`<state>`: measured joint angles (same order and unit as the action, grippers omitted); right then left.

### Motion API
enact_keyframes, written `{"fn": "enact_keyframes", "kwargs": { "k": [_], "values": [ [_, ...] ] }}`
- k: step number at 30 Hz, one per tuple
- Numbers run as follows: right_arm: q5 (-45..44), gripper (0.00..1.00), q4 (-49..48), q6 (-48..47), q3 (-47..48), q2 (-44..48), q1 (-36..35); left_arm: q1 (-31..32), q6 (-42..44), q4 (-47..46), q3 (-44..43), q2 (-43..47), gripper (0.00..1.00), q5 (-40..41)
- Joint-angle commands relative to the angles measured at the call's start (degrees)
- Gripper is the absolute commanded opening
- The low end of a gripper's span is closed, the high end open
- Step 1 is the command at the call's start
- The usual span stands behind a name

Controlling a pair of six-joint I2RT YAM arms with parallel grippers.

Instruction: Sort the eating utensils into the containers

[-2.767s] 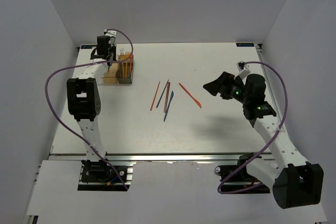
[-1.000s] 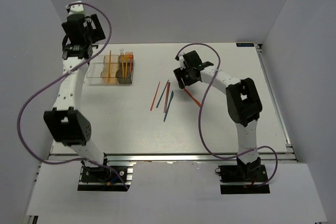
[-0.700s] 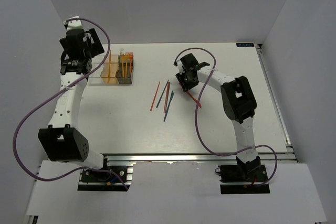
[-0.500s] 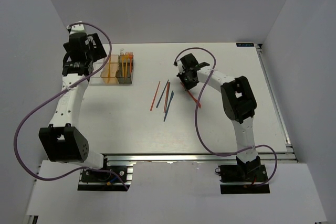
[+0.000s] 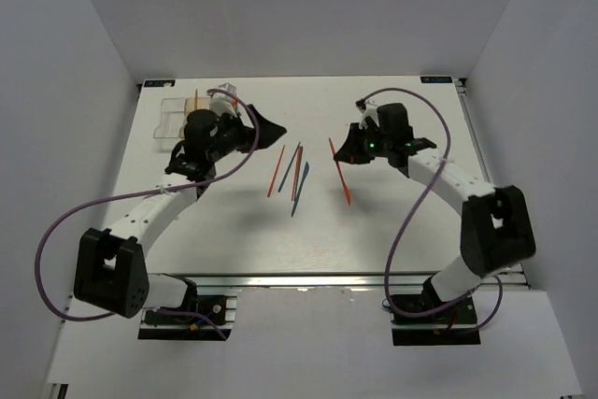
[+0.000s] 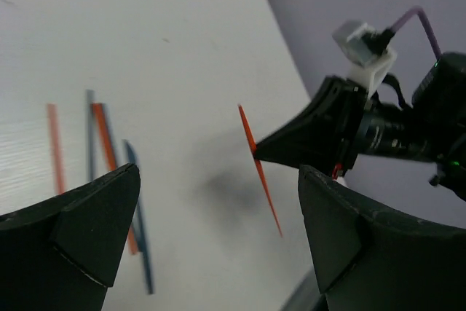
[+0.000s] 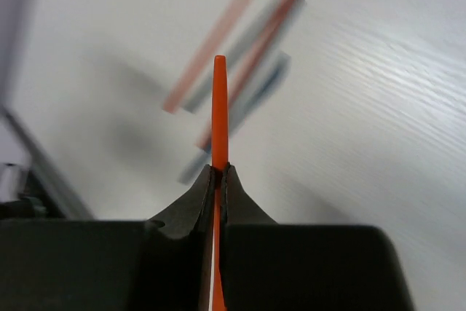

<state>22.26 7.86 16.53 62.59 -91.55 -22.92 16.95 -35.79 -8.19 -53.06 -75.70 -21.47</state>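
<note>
My right gripper [image 5: 343,156] is shut on an orange utensil [image 5: 347,190] and holds it clear of the table, one end hanging down. In the right wrist view the jaws [image 7: 220,174] pinch that orange piece [image 7: 220,100], which sticks out ahead of them. Several loose eating utensils [image 5: 291,175], orange, red and dark blue, lie side by side mid-table, left of the held one. My left gripper [image 5: 267,129] is open and empty just left of them, facing the right gripper [image 6: 313,140]. The containers [image 5: 171,117] stand at the far left, partly hidden by the left arm.
The left arm's purple cable [image 5: 65,231] loops over the table's left side and the right arm's cable [image 5: 411,221] over its right side. White walls enclose the table on the left, back and right.
The right gripper shut on the orange utensil, lifted it off the table and swung right. The left arm came across from above the containers to mid-table, its gripper still open.
</note>
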Motion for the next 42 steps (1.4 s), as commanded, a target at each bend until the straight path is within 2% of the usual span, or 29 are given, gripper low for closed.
{"fn": "enact_keyframes", "kwargs": {
  "k": [1, 3, 4, 6, 10, 18, 21, 22, 23, 26, 27, 29, 30, 32, 33, 34, 35, 36, 37, 38, 40, 41, 42],
  "values": [
    [17.0, 0.00, -23.4, 15.9, -6.7, 6.2, -0.7, 3.4, -9.7, -18.4, 0.8, -1.0, 0.98, -8.8],
    [21.5, 0.00, -28.9, 20.5, -9.0, 8.5, -0.8, 5.5, -9.6, -19.3, -0.6, -2.2, 0.98, -9.5],
    [22.6, 0.00, -34.9, 22.8, -10.1, 9.0, -0.9, 6.1, -10.3, -21.9, -0.9, -3.3, 0.98, -10.2],
    [23.3, 0.00, -38.9, 27.5, -12.2, 10.8, -1.0, 7.0, -12.9, -24.7, -1.4, -4.4, 0.96, -11.9],
    [22.1, 0.00, -37.9, 27.2, -11.6, 12.7, -1.3, 8.3, -13.7, -25.9, -2.2, -5.4, 0.92, -11.7],
    [21.4, 0.00, -38.6, 27.5, -9.6, 11.6, -2.2, 11.4, -11.7, -21.2, -3.5, -9.0, 0.81, -10.5],
    [20.9, 0.00, -38.2, 27.0, -8.5, 10.7, -3.6, 12.4, -13.3, -23.2, -4.1, -10.3, 0.77, -11.6],
    [20.8, 0.00, -38.1, 26.4, -7.9, 10.5, -4.0, 12.6, -13.8, -24.1, -4.3, -11.4, 0.70, -11.7],
    [20.5, 0.00, -37.8, 26.0, -7.7, 10.3, -4.5, 12.8, -14.5, -24.4, -4.8, -11.8, 0.53, -12.4],
    [19.0, 0.00, -37.0, 25.3, -7.1, 10.2, -4.9, 13.3, -14.7, -24.1, -6.5, -13.0, 0.18, -12.8],
    [18.1, 0.00, -36.9, 25.1, -7.1, 10.3, -4.8, 13.3, -14.7, -23.7, -7.1, -13.1, 0.00, -12.5],
    [17.0, 0.00, -35.2, 23.9, -7.1, 10.8, -4.8, 13.3, -12.0, -19.7, -8.0, -12.7, 0.00, -11.5],
    [15.3, 0.19, -34.8, 23.7, -7.6, 11.1, -4.8, 13.3, -10.2, -17.3, -9.8, -12.5, 0.00, -9.5],
    [11.5, 0.44, -32.3, 22.5, -9.1, 12.6, -4.3, 13.0, -3.9, -8.0, -12.1, -11.7, 0.00, -6.5],
    [9.8, 0.77, -31.0, 22.1, -9.7, 13.4, -4.1, 12.2, -1.8, -1.3, -15.1, -11.5, 0.00, -3.6],
    [7.6, 0.87, -26.8, 21.4, -10.1, 15.2, -3.4, 11.6, 1.0, 3.3, -17.5, -11.6, 0.00, -1.0],
    [2.6, 0.89, -24.5, 19.9, -10.8, 16.1, -3.0, 11.1, 8.6, 9.0, -20.4, -12.5, 0.00, 3.0],
    [-0.1, 0.89, -22.1, 19.0, -11.0, 17.1, -2.7, 10.4, 12.7, 19.8, -23.7, -13.6, 0.00, 13.3],
    [-2.3, 0.89, -19.8, 18.1, -11.2, 18.8, -2.1, 10.1, 17.1, 24.1, -31.0, -15.0, 0.00, 19.2],
    [-5.3, 0.89, -16.7, 17.1, -11.3, 19.5, -2.0, 9.7, 25.5, 28.1, -34.6, -16.8, 0.00, 25.7],
    [-7.0, 0.89, -14.2, 14.1, -11.3, 21.4, -1.6, 7.2, 32.2, 35.4, -44.5, -23.8, 0.00, 38.1],
    [-7.9, 0.89, -12.4, 13.3, -11.4, 21.9, -1.5, 6.0, 37.8, 37.3, -47.7, -26.2, 0.00, 40.4],
    [-8.4, 0.89, -11.8, 11.8, -11.7, 22.5, -1.4, 3.2, 39.6, 39.2, -50.5, -30.6, 0.00, 42.0]
  ]
}}
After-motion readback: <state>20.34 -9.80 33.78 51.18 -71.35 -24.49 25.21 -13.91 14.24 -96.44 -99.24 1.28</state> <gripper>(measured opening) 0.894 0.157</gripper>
